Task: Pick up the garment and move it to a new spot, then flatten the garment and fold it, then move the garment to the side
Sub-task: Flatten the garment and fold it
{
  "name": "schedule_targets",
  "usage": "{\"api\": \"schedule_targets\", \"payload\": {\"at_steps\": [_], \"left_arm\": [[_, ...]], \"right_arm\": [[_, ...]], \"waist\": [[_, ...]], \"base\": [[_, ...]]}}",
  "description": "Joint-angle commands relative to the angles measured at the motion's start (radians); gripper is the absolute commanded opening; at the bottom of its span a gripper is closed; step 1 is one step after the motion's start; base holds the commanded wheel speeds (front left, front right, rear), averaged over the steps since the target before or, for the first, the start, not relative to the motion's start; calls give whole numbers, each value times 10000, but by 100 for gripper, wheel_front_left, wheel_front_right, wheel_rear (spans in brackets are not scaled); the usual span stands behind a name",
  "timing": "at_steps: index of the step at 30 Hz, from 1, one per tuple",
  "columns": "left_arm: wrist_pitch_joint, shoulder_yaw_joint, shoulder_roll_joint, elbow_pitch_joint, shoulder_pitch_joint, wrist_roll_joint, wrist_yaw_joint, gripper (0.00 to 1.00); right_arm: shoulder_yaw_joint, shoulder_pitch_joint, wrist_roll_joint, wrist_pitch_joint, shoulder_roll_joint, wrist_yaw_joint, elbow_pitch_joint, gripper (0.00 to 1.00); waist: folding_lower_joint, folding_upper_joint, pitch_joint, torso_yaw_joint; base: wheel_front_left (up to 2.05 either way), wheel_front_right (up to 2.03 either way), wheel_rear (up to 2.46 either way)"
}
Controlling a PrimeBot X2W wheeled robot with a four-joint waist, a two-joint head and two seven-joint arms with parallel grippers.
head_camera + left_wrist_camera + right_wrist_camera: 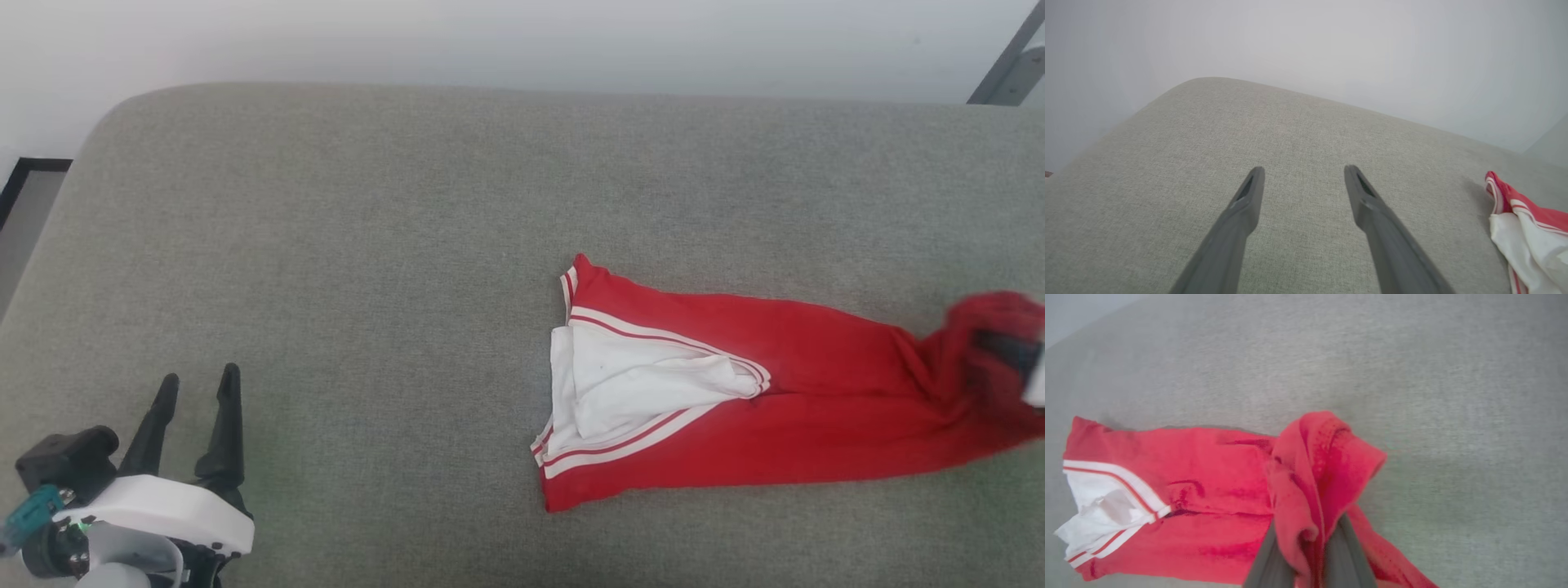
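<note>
Firmly, right claw (1307, 535) pinches bunched end of the garment (1208, 477)

Left gripper (1304, 169), jaws wide apart, above grey fabric cushion (1167, 163).
Red-and-white garment (1531, 228): well right of the gripper, not touching.

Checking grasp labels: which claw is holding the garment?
The right claw, shut on one bunched end of the garment; the left claw stands open above the cushion.

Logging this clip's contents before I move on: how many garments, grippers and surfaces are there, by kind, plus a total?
Garments: 1, the garment
Grippers: 2, the left gripper and the right gripper
Surfaces: 1, the grey cushion
Total: 4
</note>
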Motion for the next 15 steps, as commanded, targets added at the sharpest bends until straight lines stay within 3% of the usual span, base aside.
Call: {"api": "schedule_targets", "payload": {"at_steps": [1,7,15], "left_arm": [[-3,-25,-19,-11,79,21,-39,100],[90,-203,-96,31,-87,35,-103,100],[223,-539,-219,195,-416,125,-274,100]], "right_arm": [[157,159,65,129,246,-5,-387,0],[948,399,-174,576,1294,-5,-1959,0],[1649,108,-548,693,2343,-5,-2078,0]], "waist": [[0,-1,-50,53],[0,-1,-205,420],[0,-1,-293,1097]], "base": [[0,0,0],[0,0,0],[0,0,0]]}}
